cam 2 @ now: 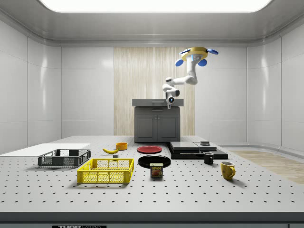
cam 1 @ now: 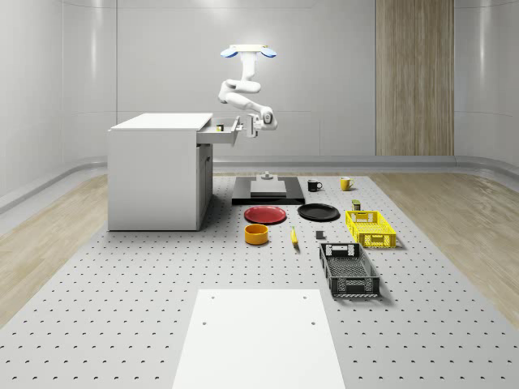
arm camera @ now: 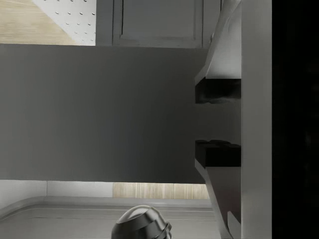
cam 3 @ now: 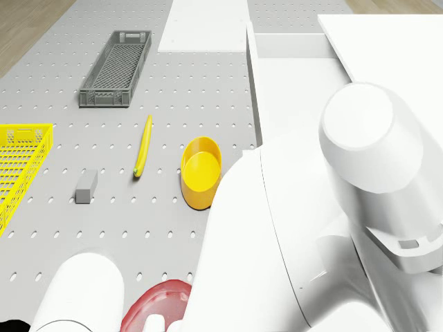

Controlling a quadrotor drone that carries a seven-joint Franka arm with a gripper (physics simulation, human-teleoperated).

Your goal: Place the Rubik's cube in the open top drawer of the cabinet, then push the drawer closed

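My drone body [cam 1: 249,52] hovers high in the air above my hand, with my white jointed arm [cam 1: 239,96] bending down from it. My hand [cam 1: 253,130] hangs level with the open top drawer [cam 1: 219,135] of the white box-shaped cabinet [cam 1: 158,174], just beside the drawer's front panel, on its outer side. In the wrist view, my two dark fingers [arm camera: 218,91] stand moderately wide apart with nothing between them, and the flat grey panel lies directly ahead of them. I cannot tell whether they touch it.

The drawer is pulled out. Just past the front panel from my hand, inside the drawer, sits a small block with yellow and dark faces, which I take to be the Rubik's cube [cam 1: 220,127].

Well below my hand lies the grey perforated counter [cam 1: 122,275], which also carries the cabinet. Spread on it beneath me are a round red plate [cam 1: 265,215], a round black plate [cam 1: 318,212], a yellow bowl [cam 1: 256,234] and a banana [cam 1: 293,237].
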